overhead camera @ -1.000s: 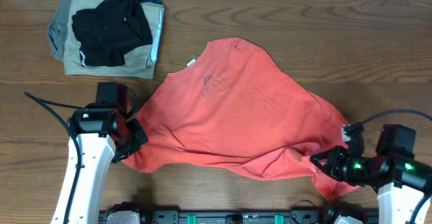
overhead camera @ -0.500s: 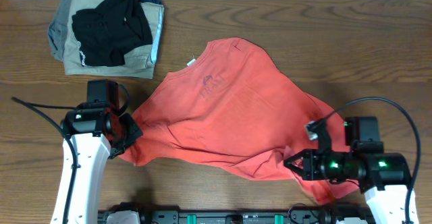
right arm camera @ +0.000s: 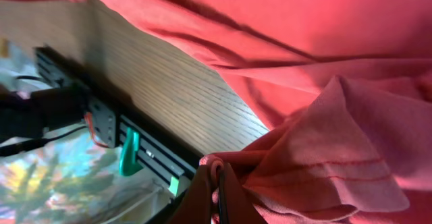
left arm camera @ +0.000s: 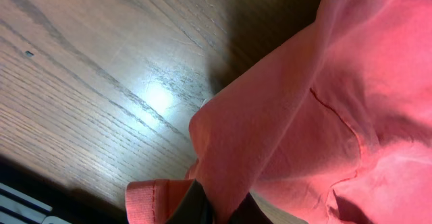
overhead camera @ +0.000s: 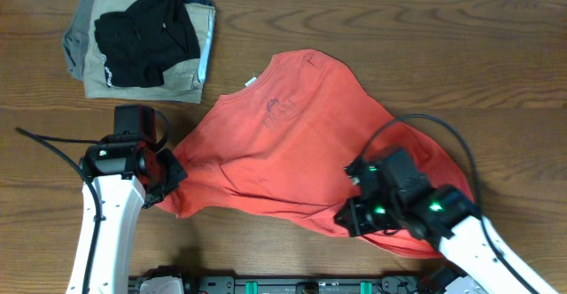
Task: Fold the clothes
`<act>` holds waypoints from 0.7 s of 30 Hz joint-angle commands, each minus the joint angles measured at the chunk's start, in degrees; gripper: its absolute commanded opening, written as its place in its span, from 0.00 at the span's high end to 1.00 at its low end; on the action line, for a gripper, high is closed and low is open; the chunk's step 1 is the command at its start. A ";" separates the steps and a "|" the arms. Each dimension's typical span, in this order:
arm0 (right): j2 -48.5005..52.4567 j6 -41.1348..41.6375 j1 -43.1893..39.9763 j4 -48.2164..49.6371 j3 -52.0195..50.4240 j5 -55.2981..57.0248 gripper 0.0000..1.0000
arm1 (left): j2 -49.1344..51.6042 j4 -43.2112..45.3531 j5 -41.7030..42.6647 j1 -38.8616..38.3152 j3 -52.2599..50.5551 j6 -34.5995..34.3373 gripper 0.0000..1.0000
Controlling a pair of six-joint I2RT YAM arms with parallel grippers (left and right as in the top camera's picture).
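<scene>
- Your T-shirt (overhead camera: 292,152) lies crumpled on the desk (overhead camera: 399,28), strung between your two claws. Its long axis runs from the left claw (overhead camera: 168,183) across to the right claw (overhead camera: 354,216), roughly along the desk's near edge.
- From that line the cloth rises to a rounded peak on the far side of both claws. The neck label (overhead camera: 251,83) sits on the edge facing the left claw's side.
- Your left claw is clamped on a corner of the shirt. The left wrist view shows a fold of fabric (left arm camera: 270,136) running down between the fingers (left arm camera: 196,207), with bare desk (left arm camera: 88,82) beside it.
- Your right claw is likewise closed on the shirt. The right wrist view shows a bunched, hemmed wad (right arm camera: 324,163) gathered at the claw (right arm camera: 217,197), which the overhead camera hides under the arm.
- Only the overhead view shows the faint print (overhead camera: 276,108) and the folded garments (overhead camera: 89,68), topped by a black garment (overhead camera: 142,33), well beyond your left claw.
- The right wrist view and the overhead view show the desk's front rail (right arm camera: 145,156) below the cloth.
</scene>
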 commanded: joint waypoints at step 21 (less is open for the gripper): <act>13.70 3.98 0.81 -11.89 10.38 18.21 0.17 | -0.13 -0.35 -1.49 0.37 0.87 -1.09 0.86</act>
